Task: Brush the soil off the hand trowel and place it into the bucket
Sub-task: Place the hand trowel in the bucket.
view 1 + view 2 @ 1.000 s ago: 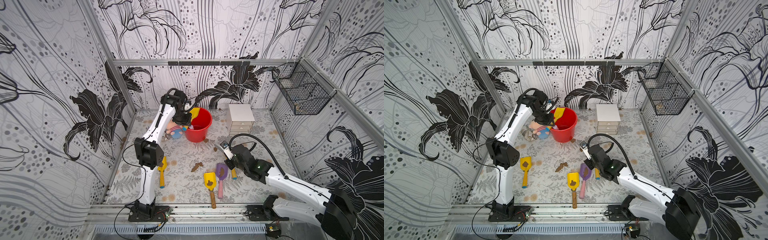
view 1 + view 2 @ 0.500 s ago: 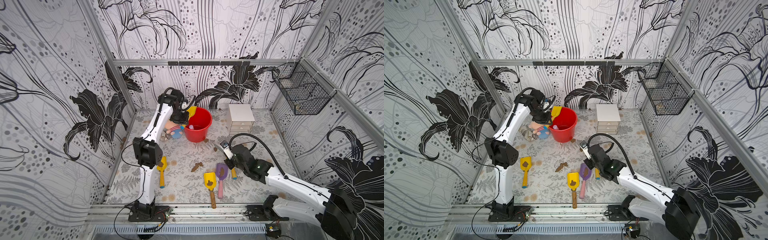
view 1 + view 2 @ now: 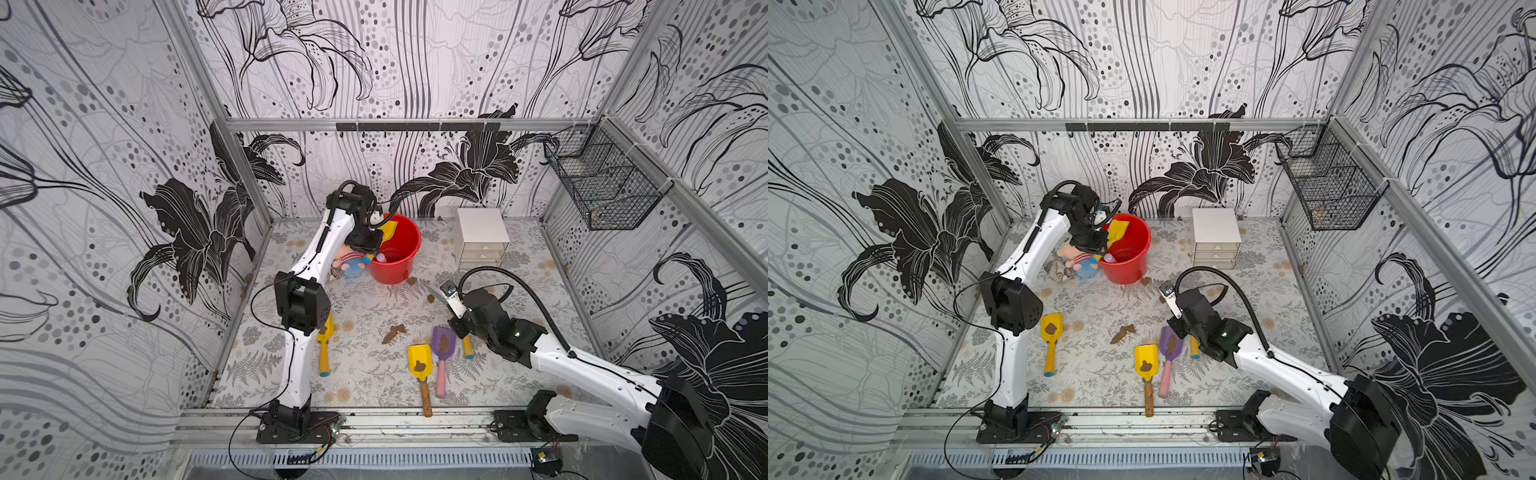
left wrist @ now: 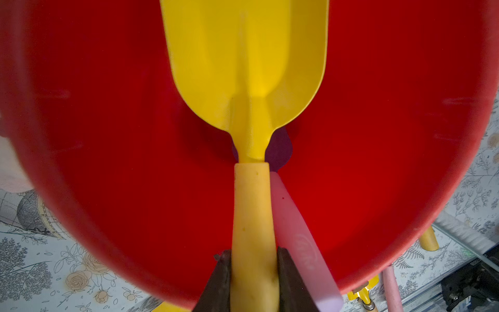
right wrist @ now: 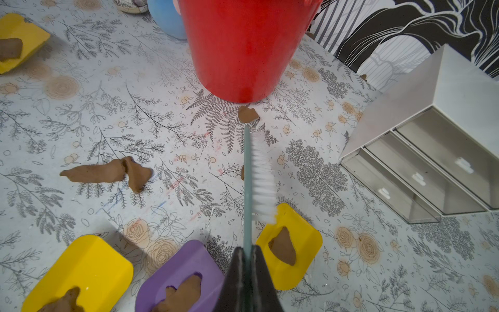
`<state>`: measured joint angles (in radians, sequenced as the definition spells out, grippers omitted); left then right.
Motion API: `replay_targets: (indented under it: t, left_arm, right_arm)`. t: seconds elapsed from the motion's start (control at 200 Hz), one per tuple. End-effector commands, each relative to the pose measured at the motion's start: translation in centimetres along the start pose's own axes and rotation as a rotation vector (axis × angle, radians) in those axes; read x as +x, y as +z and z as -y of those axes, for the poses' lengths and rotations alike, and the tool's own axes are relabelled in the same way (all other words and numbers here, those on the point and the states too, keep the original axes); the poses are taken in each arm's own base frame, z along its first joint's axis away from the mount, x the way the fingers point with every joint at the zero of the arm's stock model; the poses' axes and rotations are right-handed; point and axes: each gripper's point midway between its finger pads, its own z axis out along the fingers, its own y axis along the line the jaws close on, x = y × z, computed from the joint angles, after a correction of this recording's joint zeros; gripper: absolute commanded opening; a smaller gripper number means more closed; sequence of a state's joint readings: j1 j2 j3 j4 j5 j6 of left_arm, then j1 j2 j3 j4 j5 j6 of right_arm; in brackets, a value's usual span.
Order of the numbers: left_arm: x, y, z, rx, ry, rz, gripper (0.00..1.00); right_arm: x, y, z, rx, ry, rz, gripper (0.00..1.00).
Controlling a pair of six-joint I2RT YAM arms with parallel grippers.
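My left gripper is clamped on the trowel — jaws pressed hard to both sides of its yellow handle. The blade reaches out over the open mouth of the bucket and its face looks clean. In both top views the blade shows just inside the bucket's rim, on the side away from the drawers; whether it touches the wall I cannot tell. Inside the bucket leans a pink-handled trowel with a purple blade.

My right gripper is closed tight on the thin stem of the brush. The gripper itself hangs well apart from the bucket. The brush points at the bucket's base, its tip just short of a clump of soil that lies right at the foot of the bucket. More soil sits farther from the bucket on the table — two long clumps touching each other. Farther still from the bucket, under that gripper, lie a purple trowel and two yellow trowels, each with a brown clump on its blade.
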<state>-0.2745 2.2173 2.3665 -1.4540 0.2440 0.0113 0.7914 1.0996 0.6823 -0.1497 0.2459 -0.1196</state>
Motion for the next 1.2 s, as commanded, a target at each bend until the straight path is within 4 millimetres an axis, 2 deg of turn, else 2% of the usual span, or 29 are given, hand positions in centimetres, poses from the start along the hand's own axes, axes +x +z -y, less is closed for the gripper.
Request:
replay_targets:
  t: [0.0, 0.426, 0.676, 0.856, 1.006, 1.086, 1.192]
  left_arm:
    - [0.1, 0.4, 0.0, -0.016, 0.03, -0.022, 0.27]
    - [-0.6, 1.3, -0.3, -0.021, 0.014, -0.02, 0.31]
    - [-1.7, 0.6, 0.1, -0.009, 0.003, 0.025, 0.33]
    - [-3.3, -2.7, 0.8, 0.004, -0.007, 0.144, 0.37]
    - [-4.6, -7.9, 1.1, -0.024, -0.034, 0.302, 0.41]
    - [-4.3, -10.7, 1.4, -0.025, -0.064, 0.381, 0.43]
    - [-2.2, -12.8, 1.6, -0.018, -0.122, 0.458, 0.45]
  right_arm:
    - [0.0, 0.3, -0.1, -0.004, 0.021, 0.009, 0.0]
    - [0.2, 0.5, -0.2, -0.004, 0.023, 0.002, 0.0]
    - [0.2, 0.4, -0.1, -0.003, 0.024, 0.004, 0.0]
    - [-0.1, 0.1, 0.0, 0.001, 0.036, 0.009, 0.0]
    - [-0.7, -0.2, -0.4, -0.03, 0.078, 0.022, 0.0]
    - [-1.0, -0.3, -1.2, -0.079, 0.114, 0.032, 0.0]
    - [-1.3, -0.3, -2.6, -0.161, 0.171, 0.042, 0.0]
